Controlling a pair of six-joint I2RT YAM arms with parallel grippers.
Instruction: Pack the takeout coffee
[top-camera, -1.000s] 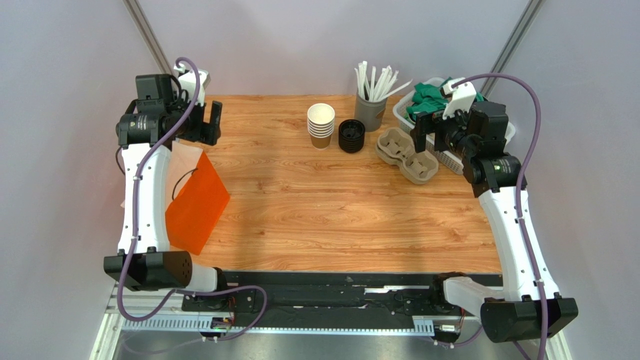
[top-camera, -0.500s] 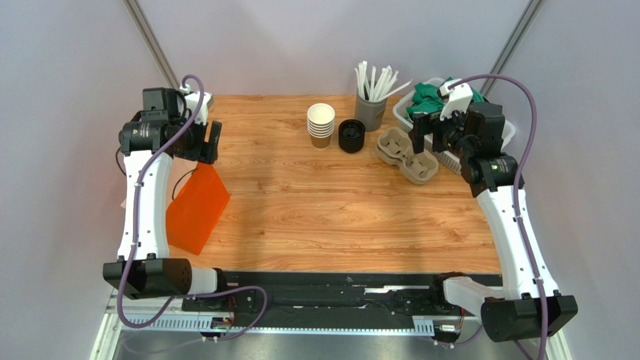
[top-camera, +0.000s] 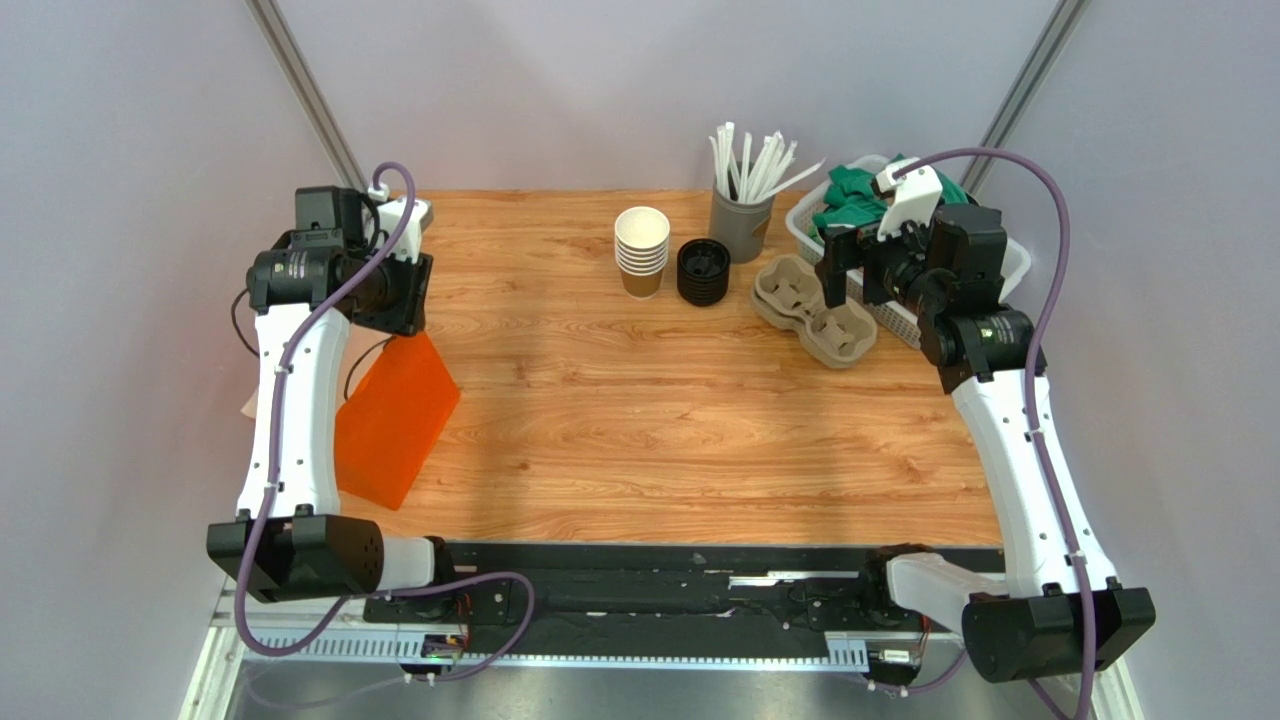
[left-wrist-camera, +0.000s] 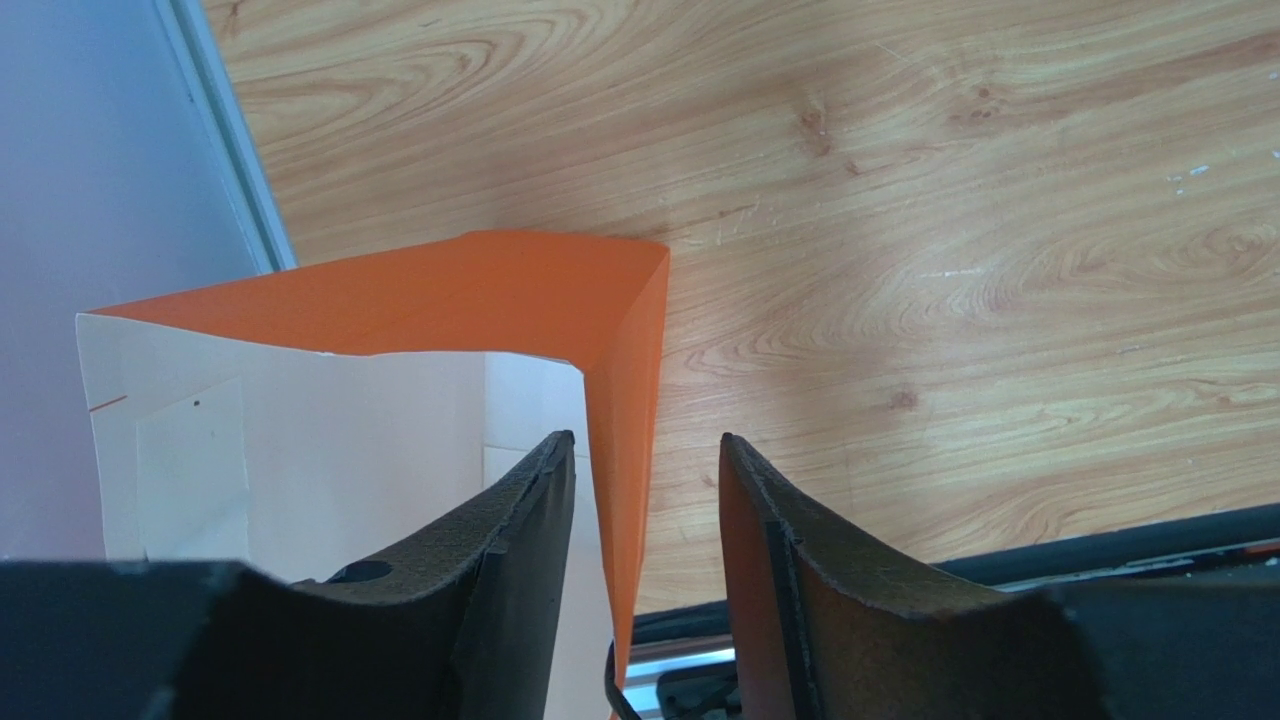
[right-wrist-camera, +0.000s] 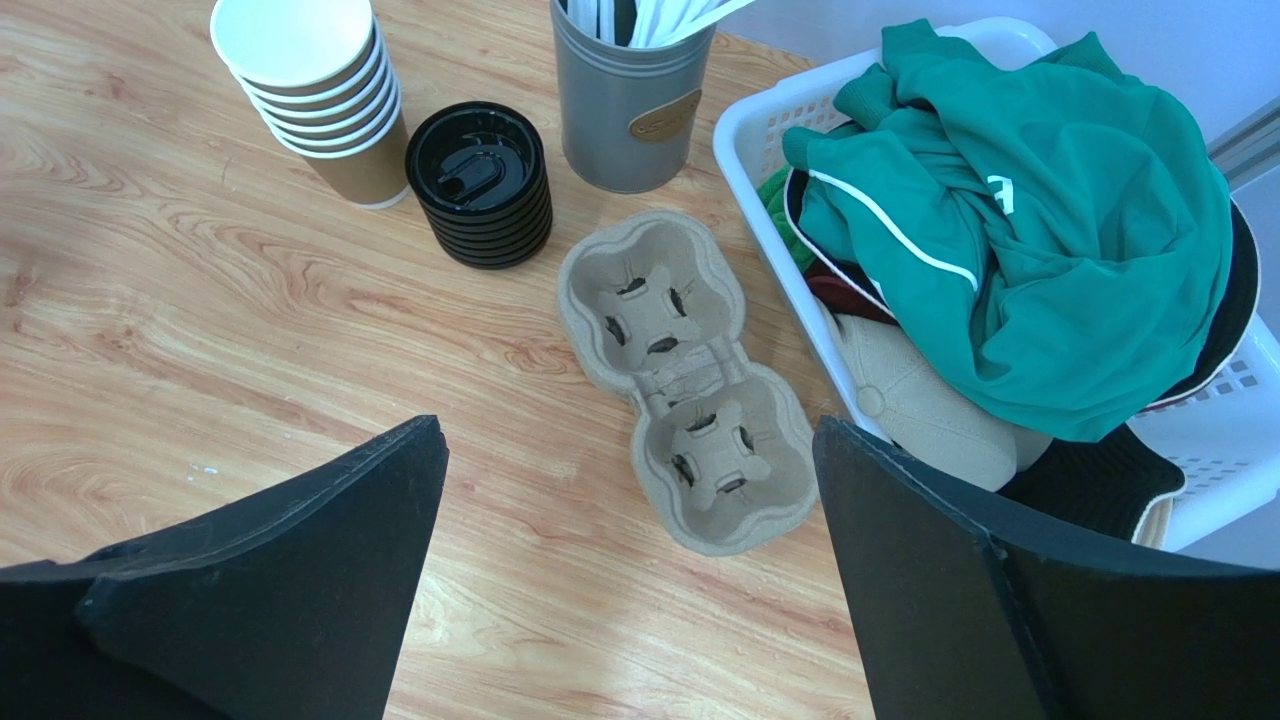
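The takeout coffee is out of view in every frame. An orange paper bag (top-camera: 394, 420), white inside, stands open at the table's left edge. My left gripper (top-camera: 398, 293) hangs over its mouth. In the left wrist view the bag's (left-wrist-camera: 451, 308) right orange wall runs up between the fingers of the left gripper (left-wrist-camera: 643, 443), with a gap on each side; the jaws are half narrowed. My right gripper (top-camera: 845, 278) hovers wide open and empty above a cardboard cup carrier (top-camera: 819, 311). In the right wrist view that carrier (right-wrist-camera: 676, 375) lies beyond the right gripper (right-wrist-camera: 628, 425).
A stack of lidless paper cups (top-camera: 642, 248) (right-wrist-camera: 319, 90) and a stack of black lids (top-camera: 702, 272) (right-wrist-camera: 481, 180) stand at the back centre. Beside them are a grey holder of white straws (top-camera: 739, 218) and a white basket (right-wrist-camera: 744, 135) with green clothes.
My left gripper has come down over the bag's mouth and narrowed its jaws around the bag's right wall. The right arm has barely moved.
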